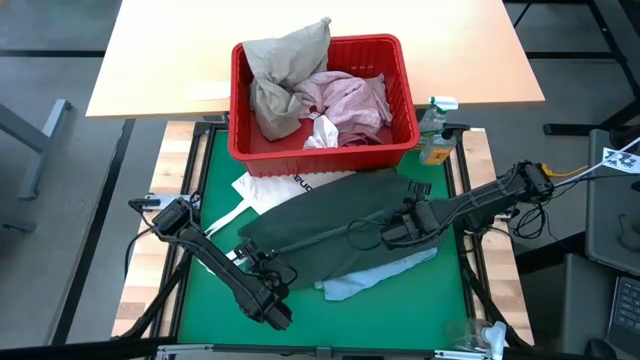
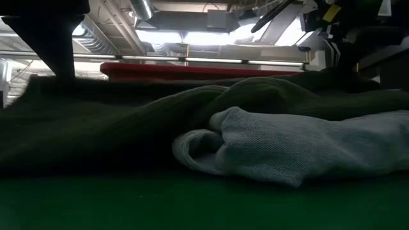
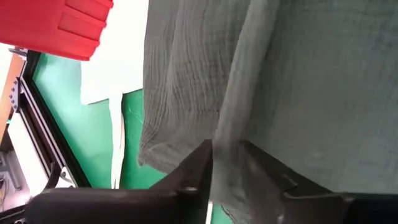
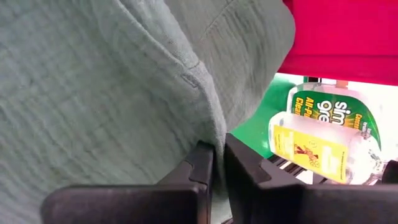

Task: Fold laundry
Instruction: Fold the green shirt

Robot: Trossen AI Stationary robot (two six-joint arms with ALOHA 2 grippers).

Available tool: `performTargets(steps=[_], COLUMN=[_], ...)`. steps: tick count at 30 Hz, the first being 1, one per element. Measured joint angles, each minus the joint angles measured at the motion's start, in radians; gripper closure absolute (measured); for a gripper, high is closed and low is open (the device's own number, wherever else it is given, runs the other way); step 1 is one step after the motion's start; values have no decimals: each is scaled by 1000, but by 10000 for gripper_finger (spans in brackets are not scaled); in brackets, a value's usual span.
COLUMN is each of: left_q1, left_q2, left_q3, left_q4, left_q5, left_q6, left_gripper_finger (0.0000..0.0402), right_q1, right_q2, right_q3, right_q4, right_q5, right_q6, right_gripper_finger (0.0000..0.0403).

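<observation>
A dark grey-green garment [image 1: 340, 205] lies spread across the green mat [image 1: 200, 300], partly over a light blue garment [image 1: 375, 275] whose bunched edge [image 2: 287, 147] rests on the mat. My left gripper [image 1: 258, 262] is at the garment's left end. In the left wrist view its fingers [image 3: 227, 149] stand a little apart, with a fold of the cloth running between them. My right gripper [image 1: 388, 235] is right of the garment's middle, shut on the cloth [image 4: 217, 149]. My left gripper has a fold of the garment's left end [image 3: 227, 168] between its parted fingers, which slant down onto it. I cannot tell whether the fingers touch the cloth. My right gripper pinches a fold at the garment's edge [image 4: 214, 140] between its two fingers, coming down at a slant from the table's right side. One layer or several, I cannot tell. The cloth spreads away from the fingers.
A red slotted basket [image 1: 400, 60] at the far side holds beige, pink and white pieces. A white tote bag [image 1: 265, 190] lies under the garment's far-left part. A spray bottle [image 1: 435, 140] stands right of the basket. Bare mat shows along the near edge.
</observation>
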Motion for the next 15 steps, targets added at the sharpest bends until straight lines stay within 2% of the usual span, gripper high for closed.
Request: performTargets(steps=[4,7,11,15], left_q1=[1,4,3,-20], left_q2=[0,0,0,0], left_q3=[0,0,0,0], left_q4=[0,0,0,0], left_q5=[0,12,90,226], left_q6=[-42,-108,-114,-134], left_gripper_finger=[286,275,279,293], right_q1=[0,0,0,0], right_q2=[0,0,0,0], right_q3=[0,0,0,0], right_q4=[0,-3,-3,-17], right_q5=[0,1,29,33], right_q6=[0,0,0,0], right_gripper_finger=[368,343,288,244])
